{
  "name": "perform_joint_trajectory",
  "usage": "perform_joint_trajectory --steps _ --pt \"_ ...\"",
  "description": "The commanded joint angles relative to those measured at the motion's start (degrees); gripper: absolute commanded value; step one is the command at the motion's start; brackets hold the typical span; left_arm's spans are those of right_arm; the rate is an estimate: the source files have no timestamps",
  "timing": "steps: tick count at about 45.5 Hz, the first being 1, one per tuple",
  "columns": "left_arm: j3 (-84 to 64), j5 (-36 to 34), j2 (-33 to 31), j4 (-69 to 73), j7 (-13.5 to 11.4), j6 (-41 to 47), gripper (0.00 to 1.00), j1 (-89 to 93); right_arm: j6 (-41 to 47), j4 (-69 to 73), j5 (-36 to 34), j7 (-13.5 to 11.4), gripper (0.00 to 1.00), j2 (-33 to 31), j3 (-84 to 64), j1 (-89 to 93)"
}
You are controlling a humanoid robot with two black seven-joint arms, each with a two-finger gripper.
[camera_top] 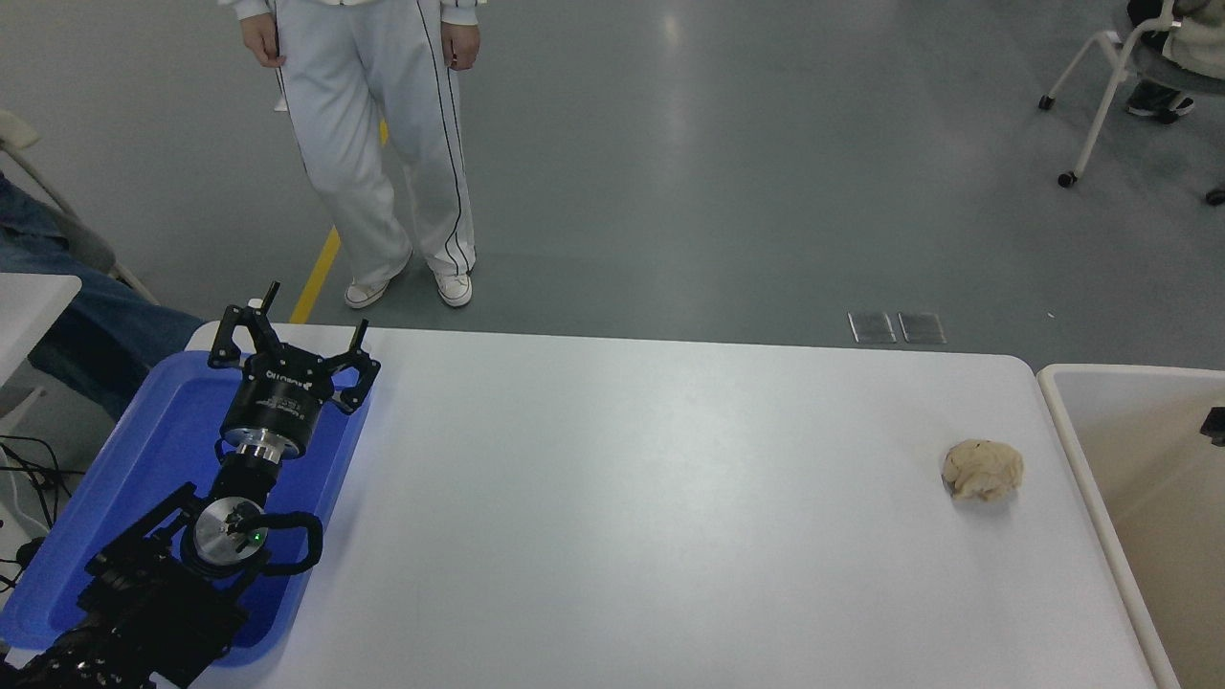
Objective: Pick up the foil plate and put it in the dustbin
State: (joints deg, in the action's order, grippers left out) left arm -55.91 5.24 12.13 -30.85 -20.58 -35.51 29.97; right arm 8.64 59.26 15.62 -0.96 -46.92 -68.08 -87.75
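Observation:
The foil plate is out of view. The dustbin (1073,433), beige with a thick pale rim, stands against the table's right end, and only its tan inner walls show. A small black part of my right arm (1215,422) pokes in at the picture's right edge, over the dustbin; too little of it shows to read the gripper. My left gripper (308,325) is parked at the lower left above a blue tray, open, with nothing between its fingers.
A small tan lumpy ball (982,470) lies on the white table (632,498) near the right end. The flat blue tray (153,450) sits at the table's left edge. A person (378,144) stands beyond the far side, and a wheeled chair (1110,86) is at the top right.

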Motion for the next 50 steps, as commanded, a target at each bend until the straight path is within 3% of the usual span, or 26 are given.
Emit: perform_joint_trajectory --steps 1,10,20,28,50 --pt "0.0 -0.1 0.0 0.0 0.0 0.0 1.00 0.0 14.2 5.2 0.2 0.2 1.00 3.0 -5.2 -10.1" --pt "0.0 0.0 0.0 0.0 0.0 0.0 1.00 0.0 22.1 8.3 -0.1 0.2 1.00 4.0 -5.4 -17.9" --pt "0.0 0.0 0.0 0.0 0.0 0.0 1.00 0.0 36.1 10.5 0.1 0.1 1.00 13.2 -8.3 -28.2" --pt "0.0 0.0 0.0 0.0 0.0 0.0 1.00 0.0 36.4 13.2 -0.1 0.2 1.00 20.0 -8.4 -34.9" --pt "0.0 0.0 0.0 0.0 -0.1 0.0 1.00 0.0 36.4 19.1 -0.2 0.3 1.00 27.7 -4.3 -47.0"
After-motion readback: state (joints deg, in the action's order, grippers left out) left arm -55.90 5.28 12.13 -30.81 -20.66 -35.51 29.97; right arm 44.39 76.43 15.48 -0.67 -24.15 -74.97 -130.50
